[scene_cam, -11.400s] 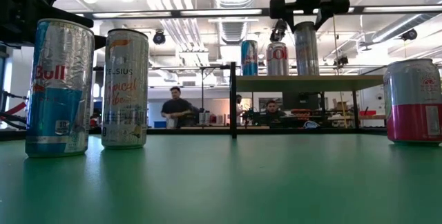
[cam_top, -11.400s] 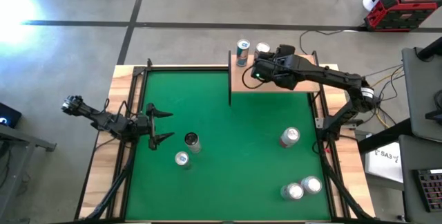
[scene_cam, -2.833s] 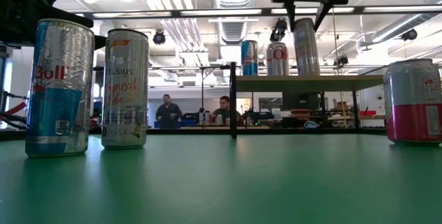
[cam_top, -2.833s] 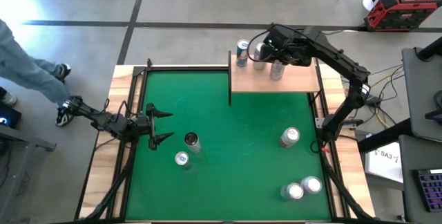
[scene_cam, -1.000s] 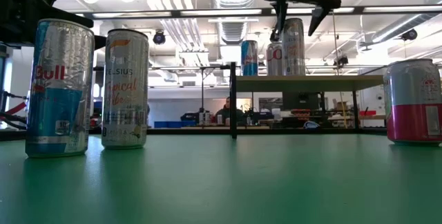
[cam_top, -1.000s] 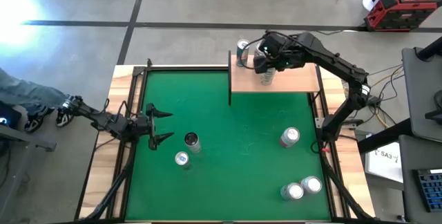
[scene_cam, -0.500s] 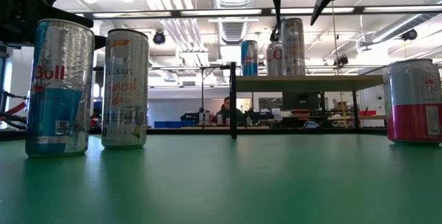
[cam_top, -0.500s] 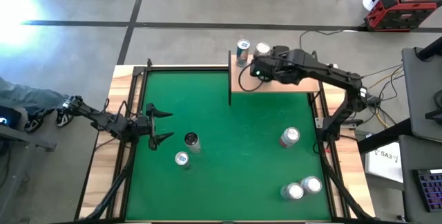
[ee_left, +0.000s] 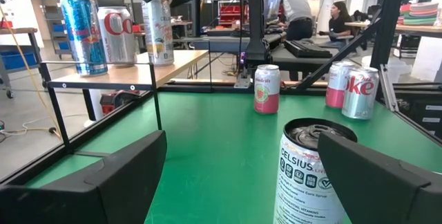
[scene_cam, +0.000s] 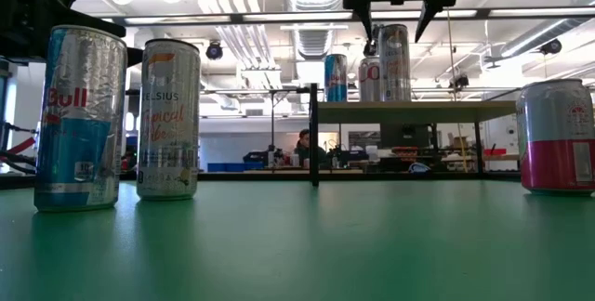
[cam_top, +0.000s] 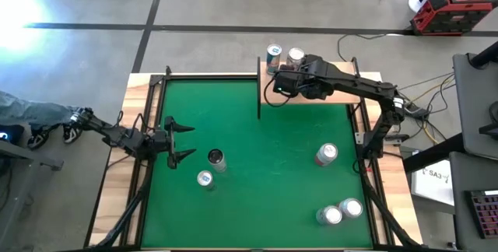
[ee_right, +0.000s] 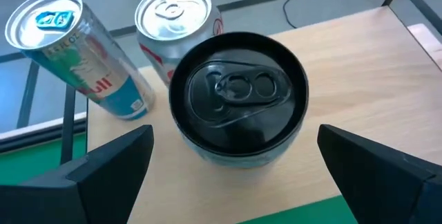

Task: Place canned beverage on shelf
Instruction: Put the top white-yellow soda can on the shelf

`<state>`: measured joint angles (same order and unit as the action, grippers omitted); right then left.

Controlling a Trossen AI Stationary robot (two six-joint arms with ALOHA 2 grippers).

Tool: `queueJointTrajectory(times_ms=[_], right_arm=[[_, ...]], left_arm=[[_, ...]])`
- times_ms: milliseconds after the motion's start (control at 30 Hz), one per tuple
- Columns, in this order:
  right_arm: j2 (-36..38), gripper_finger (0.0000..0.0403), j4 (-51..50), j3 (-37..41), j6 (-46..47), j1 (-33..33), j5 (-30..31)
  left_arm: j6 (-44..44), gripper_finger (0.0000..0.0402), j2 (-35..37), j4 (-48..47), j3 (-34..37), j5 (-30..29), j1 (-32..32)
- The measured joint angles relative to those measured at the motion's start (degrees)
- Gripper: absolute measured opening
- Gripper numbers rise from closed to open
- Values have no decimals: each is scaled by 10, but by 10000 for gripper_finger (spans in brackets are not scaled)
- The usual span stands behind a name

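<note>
Jaws wide on right gripper [scene_cam: 398, 13], above black-topped silver can [ee_right: 238, 96] | can upright on pale-wood shelf [cam_top: 342, 92], released | left gripper [cam_top: 180, 141] parked open, counter's left

The pale-wood shelf on thin black posts [cam_top: 327, 92] is crowded at its far left corner: a tall blue-and-silver can [cam_top: 273, 54], a red-and-silver cola can [cam_top: 295, 54] and a black-topped silver can [ee_right: 238, 99] stand close together there. The shelf's right half is bare board. The right gripper [scene_cam: 398, 4] hangs spread above the black-topped can, clear of it. On the green felt tabletop [cam_top: 264, 166], the middle is open between two cans near the left gripper [cam_top: 177, 141] and three toward the right side.
</note>
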<state>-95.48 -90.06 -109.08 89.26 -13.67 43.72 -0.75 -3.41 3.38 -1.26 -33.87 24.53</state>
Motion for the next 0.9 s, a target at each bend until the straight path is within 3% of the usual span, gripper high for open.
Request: queueJointTrajectory(times_ms=[633, 900], right_arm=[[-4, 397, 0, 2, -32, -10, 15], [-4, 328, 1, 2, -36, -10, 14]], left_arm=[[0, 361, 0, 0, 0, 0, 0], [0, 361, 0, 0, 0, 0, 0]])
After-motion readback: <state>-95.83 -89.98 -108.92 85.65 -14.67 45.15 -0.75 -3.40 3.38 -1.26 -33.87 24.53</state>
